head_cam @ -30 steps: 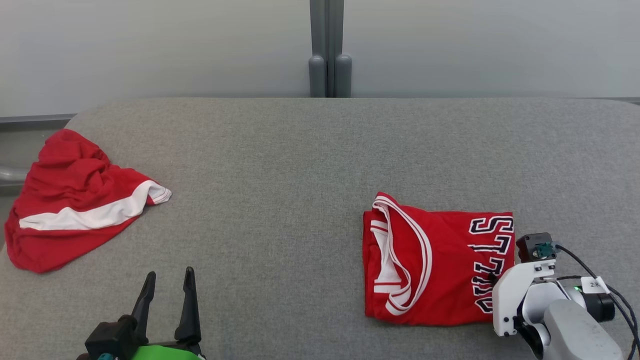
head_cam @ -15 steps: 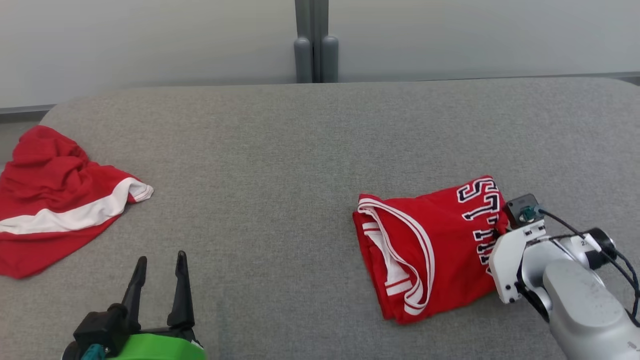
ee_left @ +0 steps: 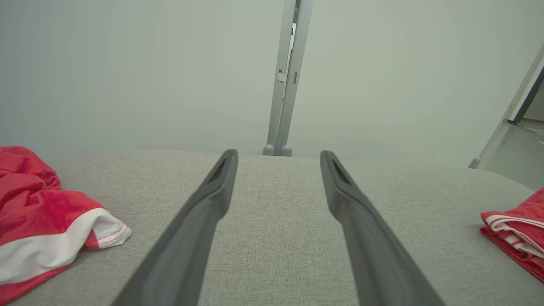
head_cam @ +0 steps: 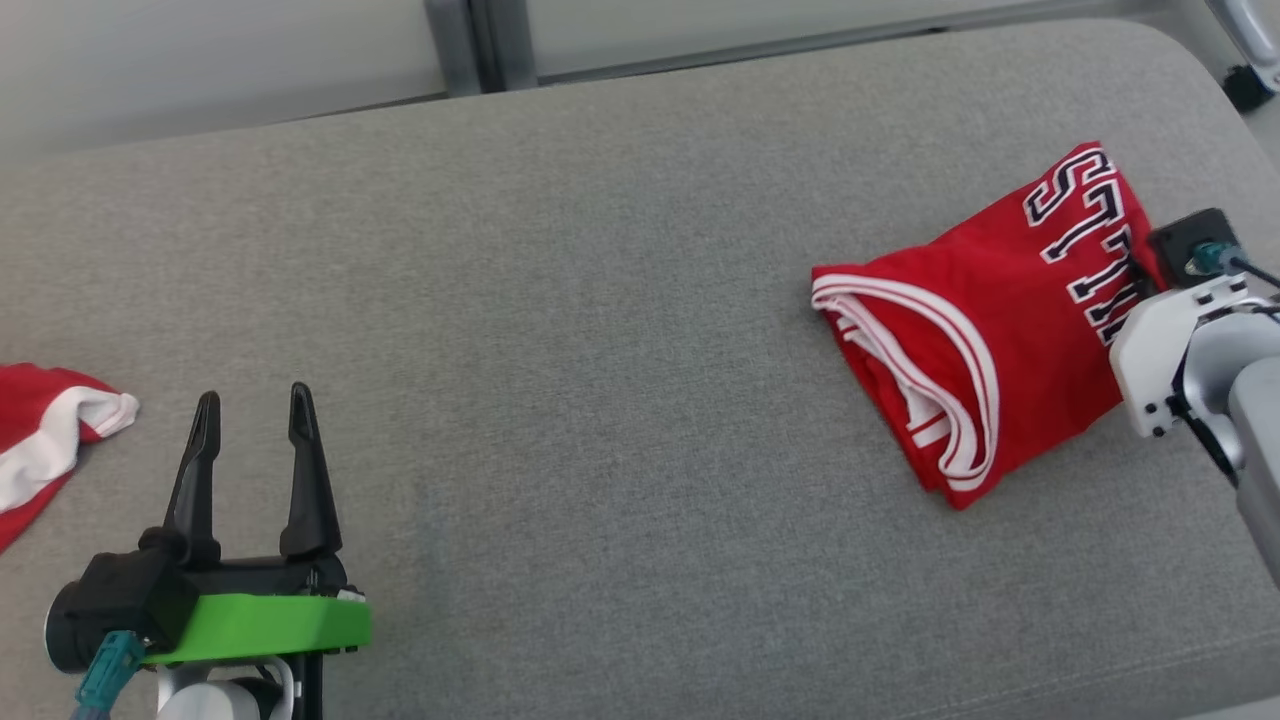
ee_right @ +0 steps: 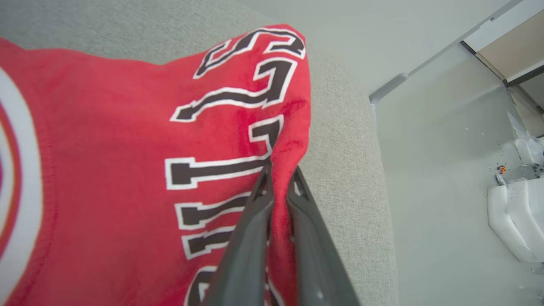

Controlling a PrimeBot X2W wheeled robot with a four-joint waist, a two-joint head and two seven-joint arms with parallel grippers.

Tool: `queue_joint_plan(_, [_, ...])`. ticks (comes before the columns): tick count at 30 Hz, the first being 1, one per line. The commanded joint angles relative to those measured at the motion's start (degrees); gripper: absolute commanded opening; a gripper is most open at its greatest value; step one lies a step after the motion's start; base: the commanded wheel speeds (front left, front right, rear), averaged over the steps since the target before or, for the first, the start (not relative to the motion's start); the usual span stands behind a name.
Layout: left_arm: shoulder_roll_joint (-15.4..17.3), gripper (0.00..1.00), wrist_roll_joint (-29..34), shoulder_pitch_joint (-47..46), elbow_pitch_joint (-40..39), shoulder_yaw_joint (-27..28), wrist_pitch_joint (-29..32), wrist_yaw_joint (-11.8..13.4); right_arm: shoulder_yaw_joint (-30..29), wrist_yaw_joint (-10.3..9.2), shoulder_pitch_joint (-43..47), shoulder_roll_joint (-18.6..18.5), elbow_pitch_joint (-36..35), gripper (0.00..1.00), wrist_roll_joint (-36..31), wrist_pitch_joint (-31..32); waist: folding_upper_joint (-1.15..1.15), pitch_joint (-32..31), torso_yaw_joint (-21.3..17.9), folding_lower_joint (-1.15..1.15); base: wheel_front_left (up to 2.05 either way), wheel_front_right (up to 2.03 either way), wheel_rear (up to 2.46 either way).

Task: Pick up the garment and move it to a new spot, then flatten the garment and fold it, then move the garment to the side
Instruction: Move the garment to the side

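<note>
The garment [head_cam: 980, 300] is a folded red jersey with white trim and dark lettering, lying near the right end of the grey padded table [head_cam: 600, 300]. My right gripper [ee_right: 280, 170] is shut on the jersey's lettered edge, with red cloth [ee_right: 106, 148] pinched between its fingers. In the head view its pale wrist [head_cam: 1170, 340] sits at the jersey's right side. My left gripper [head_cam: 253, 400] stands open over bare table at the lower left, with nothing between its fingers [ee_left: 212, 199]. The jersey's trimmed end [ee_left: 514, 229] shows at the right of the left wrist view.
A second red cloth with a white band [head_cam: 40, 440] lies crumpled at the table's left end [ee_left: 38, 221]. The table's rounded right edge [ee_right: 352, 148] runs close beside the held jersey, with pale floor [ee_right: 425, 191] beyond it. A grey post [ee_left: 289, 85] stands behind the table.
My right gripper has shut on the jersey's lettered edge and dragged it toward the table's far right, turning it. The head camera has swung right. My left gripper has stayed open.
</note>
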Motion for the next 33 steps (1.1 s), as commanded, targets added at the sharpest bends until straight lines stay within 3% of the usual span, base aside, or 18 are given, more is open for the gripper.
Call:
queue_joint_plan(1, [0.3, 1.0, 0.4, -1.2, -0.9, 0.2, 0.0, -0.2, -0.5, -0.15, -1.2, -0.2, 0.3, 0.0, -1.1, -0.8, 0.0, 5.8, -5.5, 0.0, 0.0, 0.0, 0.0])
queue_joint_plan(12, [1.0, 1.0, 4.2, -2.6, -5.7, -2.1, 0.0, -1.5, -5.6, -0.15, -5.6, -5.0, 4.1, 0.0, -10.3, -6.7, 0.0, 12.0, -8.1, 0.0, 0.0, 0.0, 0.0])
queue_joint_plan(24, [3.8, 1.0, 4.3, -0.2, -11.3, -5.0, 0.0, -1.7, -20.4, -0.15, -6.0, -6.1, 4.0, 0.0, -23.1, -11.7, 0.0, 15.4, -6.6, 0.0, 0.0, 0.0, 0.0])
queue_joint_plan(25, [4.1, 1.0, 4.3, -0.1, -11.4, -4.9, 0.0, -1.7, -21.4, -0.16, -5.8, -5.9, 3.8, 0.28, -24.0, -11.9, 0.0, 15.4, -6.5, 0.0, 0.0, 0.0, 0.0])
queue_joint_plan(26, [4.4, 1.0, 4.1, 0.2, -11.4, -4.9, 0.0, -1.7, -22.6, -0.15, -5.4, -5.4, 3.5, 0.73, -25.0, -12.3, 0.0, 15.5, -6.3, 0.0, 0.0, 0.0, 0.0])
queue_joint_plan(27, [4.5, 1.0, 3.9, 0.2, -11.4, -4.9, 0.0, -1.7, -23.5, -0.15, -5.1, -4.9, 3.4, 1.0, -25.8, -12.5, 0.0, 15.5, -6.2, 0.0, 0.0, 0.0, 0.0])
queue_joint_plan(33, [4.1, 1.0, 3.4, 0.2, -10.3, -5.1, 0.0, -1.7, -28.3, -0.15, -3.2, -1.8, 1.2, 1.0, -30.3, -14.7, 0.0, 13.9, -5.2, 0.0, 0.0, 0.0, 0.0])
